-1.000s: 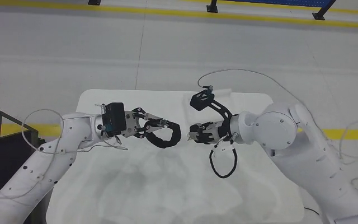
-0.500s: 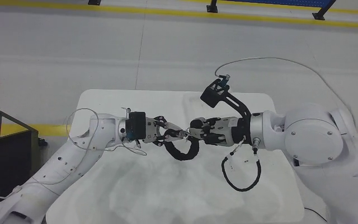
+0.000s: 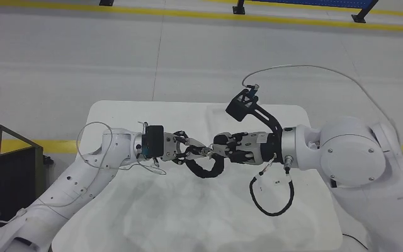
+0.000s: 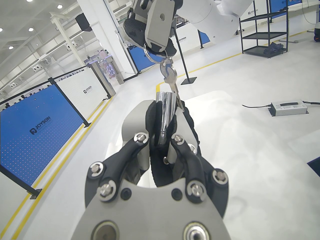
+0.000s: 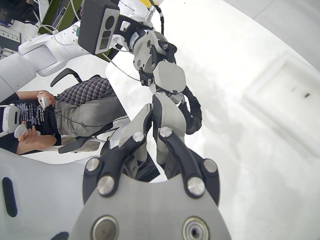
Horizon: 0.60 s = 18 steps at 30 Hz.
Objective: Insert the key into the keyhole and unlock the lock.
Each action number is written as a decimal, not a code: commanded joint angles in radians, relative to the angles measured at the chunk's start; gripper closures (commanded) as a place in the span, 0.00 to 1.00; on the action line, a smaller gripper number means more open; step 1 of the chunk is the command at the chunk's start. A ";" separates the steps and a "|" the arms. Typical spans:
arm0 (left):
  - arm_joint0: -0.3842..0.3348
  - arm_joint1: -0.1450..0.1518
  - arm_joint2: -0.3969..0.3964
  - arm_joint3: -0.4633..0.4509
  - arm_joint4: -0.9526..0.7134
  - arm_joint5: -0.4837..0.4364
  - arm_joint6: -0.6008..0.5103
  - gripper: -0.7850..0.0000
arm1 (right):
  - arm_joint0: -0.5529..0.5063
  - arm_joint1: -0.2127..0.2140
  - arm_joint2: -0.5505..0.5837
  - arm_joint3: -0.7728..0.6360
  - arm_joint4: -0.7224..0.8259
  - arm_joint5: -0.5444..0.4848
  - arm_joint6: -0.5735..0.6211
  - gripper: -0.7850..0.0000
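My left gripper (image 3: 191, 152) is shut on the lock (image 4: 164, 108), a chrome cylinder clamped between its black pads. The lock's black cable (image 3: 206, 169) hangs in a loop below it, above the white table (image 3: 126, 120). My right gripper (image 3: 218, 151) faces it tip to tip and is shut on a key ring (image 4: 153, 55). From the ring dangles a silver key (image 4: 169, 72), its blade lying against the side of the cylinder's top end. I cannot make out the keyhole. In the right wrist view my right gripper (image 5: 151, 112) sits just in front of the left gripper (image 5: 170, 92) and the cable (image 5: 195, 113).
A black wire loop (image 3: 271, 195) hangs under the right forearm, over the table. A shallow white foam tray (image 5: 282, 96) lies on the table beyond the lock. A dark frame (image 3: 16, 164) stands off the table's left edge.
A second ago the two grippers were apart with a gap between them; they have since come together at the table's middle. Over the last half second almost nothing has moved.
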 commanded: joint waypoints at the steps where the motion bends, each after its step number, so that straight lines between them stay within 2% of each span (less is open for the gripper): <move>1: 0.024 -0.002 -0.005 0.006 -0.017 0.001 -0.009 1.00 | -0.004 0.001 0.004 -0.005 0.021 -0.035 0.000 1.00; 9: 0.049 -0.027 0.007 0.051 -0.017 -0.046 0.066 1.00 | 0.041 -0.001 -0.012 0.006 0.073 -0.126 0.014 1.00; 18: 0.049 -0.050 0.040 0.068 -0.016 -0.012 0.114 1.00 | 0.088 -0.005 -0.045 0.042 0.079 -0.208 0.002 1.00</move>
